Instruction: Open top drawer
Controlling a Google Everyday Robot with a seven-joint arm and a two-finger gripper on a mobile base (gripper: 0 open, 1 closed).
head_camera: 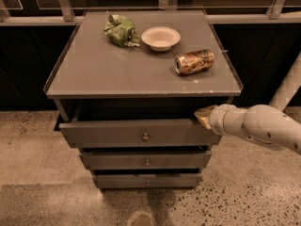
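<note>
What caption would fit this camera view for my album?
The robot's gripper meets the right upper edge of the partly pulled-out top drawer.

The top drawer (108, 134) is standing partly pulled out beneath the cabinet top (117, 74), its round knob (145, 137) facing forward. The gripper (204, 117) is reaching in from the right to the drawer's upper right corner. A crumpled green bag (121, 30), a white bowl (160, 37) and a can (194, 61) on its side are lying on the cabinet top.

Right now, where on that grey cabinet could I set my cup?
The front part of the grey cabinet top is bare at the left and middle. The back is crowded: crumpled green bag, white bowl. The tipped tan can is nearer the front right. The gripper is at the upper right edge of the dark grey top drawer.
</note>
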